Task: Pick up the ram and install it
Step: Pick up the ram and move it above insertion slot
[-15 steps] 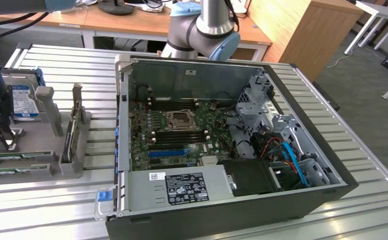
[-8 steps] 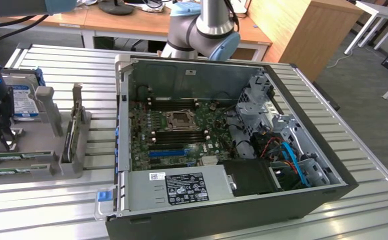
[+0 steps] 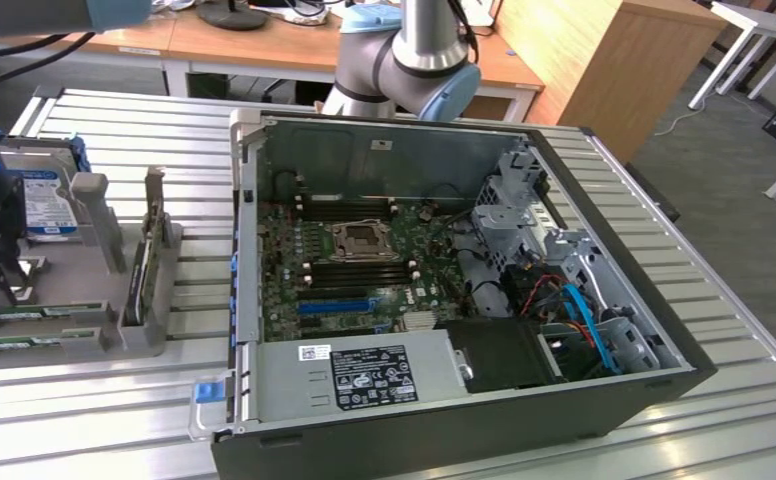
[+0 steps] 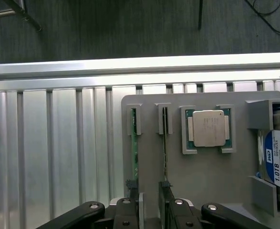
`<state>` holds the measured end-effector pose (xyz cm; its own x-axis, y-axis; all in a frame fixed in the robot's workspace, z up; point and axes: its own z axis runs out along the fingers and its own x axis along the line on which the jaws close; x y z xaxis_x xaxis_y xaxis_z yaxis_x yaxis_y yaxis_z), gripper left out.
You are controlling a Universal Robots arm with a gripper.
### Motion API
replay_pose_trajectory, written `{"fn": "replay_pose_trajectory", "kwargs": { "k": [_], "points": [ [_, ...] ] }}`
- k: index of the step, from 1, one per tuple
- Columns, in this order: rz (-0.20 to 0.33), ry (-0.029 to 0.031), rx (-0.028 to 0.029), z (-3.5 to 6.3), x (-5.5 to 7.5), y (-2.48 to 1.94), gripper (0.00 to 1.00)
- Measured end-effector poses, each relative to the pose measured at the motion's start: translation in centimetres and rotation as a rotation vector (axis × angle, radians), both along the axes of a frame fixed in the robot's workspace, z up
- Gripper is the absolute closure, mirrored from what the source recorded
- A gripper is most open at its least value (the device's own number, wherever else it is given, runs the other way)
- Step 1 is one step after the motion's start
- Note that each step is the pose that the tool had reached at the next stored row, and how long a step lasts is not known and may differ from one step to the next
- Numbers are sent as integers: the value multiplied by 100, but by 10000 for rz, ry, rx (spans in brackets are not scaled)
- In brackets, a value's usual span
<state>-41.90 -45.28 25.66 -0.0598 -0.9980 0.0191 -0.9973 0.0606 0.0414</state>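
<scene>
the arm's fingers (image 4: 132, 205) hang spread and empty just over a grey holder (image 4: 197, 191) on the slatted worktop (image 4: 58, 157). there the ram (image 4: 134, 143) stands on edge in a slot, likely so its thin faces can be pinched. the holder carries two green sticks counting a second stick (image 4: 165, 143), one silver processor (image 4: 209, 128) and one hard drive (image 4: 279, 164); one open computer case (image 3: 522, 440) sits beside it.

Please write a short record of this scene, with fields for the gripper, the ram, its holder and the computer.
gripper: open, holding nothing, close by the ram's end
ram: thin green circuit-board stick, standing on edge in the holder
holder: grey plastic block, also carrying a square silver processor chip
computer: black metal case, side open, motherboard exposed
</scene>
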Motion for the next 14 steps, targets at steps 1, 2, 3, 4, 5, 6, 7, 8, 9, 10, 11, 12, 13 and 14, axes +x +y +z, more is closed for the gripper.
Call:
{"fn": "replay_pose_trajectory", "kwargs": {
  "k": [1,2,3,4,5,6,7,8,9,10,11,12,13,14],
  "points": [
    [0,0,0,0,0,-1,69],
    [0,0,0,0,0,-1,69],
    [-1,0,0,0,0,-1,69],
    [-1,0,0,0,0,-1,69],
    [-1,-2,2,-6,0,-2,69],
    [0,-6,2,-14,0,-2,69],
    [0,-8,1,-24,0,-2,69],
    [0,-10,0,-36,0,-2,69],
    [0,-13,1,-50,0,-2,69],
    [1,-12,1,-64,0,-2,69],
    [0,-12,1,-78,0,-2,69],
    [0,-12,0,-93,0,-2,69],
    [0,-12,0,-106,0,-2,69],
    [1,-12,0,-120,0,-2,69]
  ]
}}
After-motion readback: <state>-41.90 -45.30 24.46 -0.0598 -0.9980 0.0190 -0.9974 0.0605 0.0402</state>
